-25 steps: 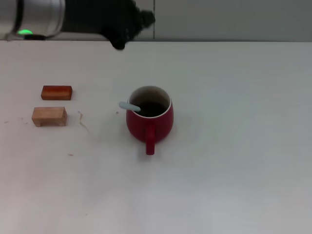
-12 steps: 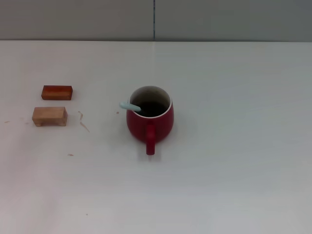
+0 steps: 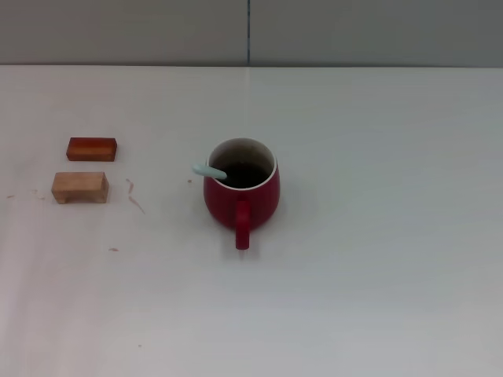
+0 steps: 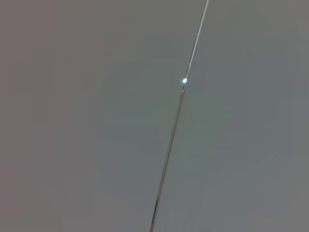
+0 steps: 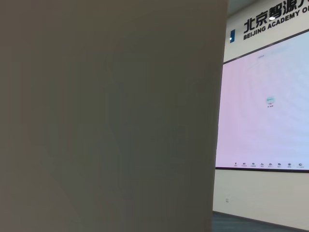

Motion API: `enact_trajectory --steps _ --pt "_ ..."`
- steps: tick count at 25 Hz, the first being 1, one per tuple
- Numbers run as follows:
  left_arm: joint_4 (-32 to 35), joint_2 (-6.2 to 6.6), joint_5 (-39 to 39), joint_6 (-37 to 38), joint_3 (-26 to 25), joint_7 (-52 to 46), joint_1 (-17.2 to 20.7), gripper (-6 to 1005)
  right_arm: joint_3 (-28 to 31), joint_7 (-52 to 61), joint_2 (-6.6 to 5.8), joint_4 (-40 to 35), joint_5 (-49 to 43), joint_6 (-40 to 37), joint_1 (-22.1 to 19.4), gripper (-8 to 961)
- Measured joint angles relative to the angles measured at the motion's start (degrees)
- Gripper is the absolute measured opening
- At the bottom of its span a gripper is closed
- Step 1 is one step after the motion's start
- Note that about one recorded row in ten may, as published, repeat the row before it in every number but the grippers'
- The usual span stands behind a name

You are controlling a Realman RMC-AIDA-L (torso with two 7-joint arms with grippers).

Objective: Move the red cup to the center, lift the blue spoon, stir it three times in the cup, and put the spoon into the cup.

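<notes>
The red cup (image 3: 241, 191) stands upright near the middle of the white table in the head view, its handle pointing toward me. The blue spoon (image 3: 209, 171) rests inside the cup; its pale blue handle sticks out over the rim on the cup's left side, and its bowl is hidden in the dark inside. Neither gripper shows in any view. The left wrist view holds only a grey wall panel with a thin seam. A blank wall and a distant screen fill the right wrist view.
Two small wooden blocks lie at the table's left: a reddish-brown one (image 3: 91, 148) and a lighter tan one (image 3: 79, 187) just in front of it. A grey wall (image 3: 354, 31) runs behind the table's far edge.
One second ago the left arm filled the top left of the head view; it has since withdrawn out of the frame. Cup, spoon and blocks have not moved.
</notes>
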Motion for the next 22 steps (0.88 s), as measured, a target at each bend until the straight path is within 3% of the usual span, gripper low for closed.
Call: enact_trajectory --steps 4,9,20,22 --pt "-7.82 -0.08 -3.66 3.62 -0.16 15.54 -1.01 66 0.2 -0.01 -0.23 -0.18 0.19 -0.03 0.15 644" --pt "-11.34 -0.08 -4.3 3.85 -0.38 18.87 -1.44 107 0.51 -0.02 -0.41 -0.21 2.16 -0.07 0.68 643" --pt "-14.12 -0.18 -6.47 3.14 -0.6 19.39 -1.49 547 0.56 0.02 -0.5 -0.18 4.48 -3.68 0.71 643" --pt "-14.46 -0.17 -6.65 3.14 -0.63 19.4 -1.58 547 0.56 0.24 -0.39 -0.16 4.5 -4.97 0.49 643"
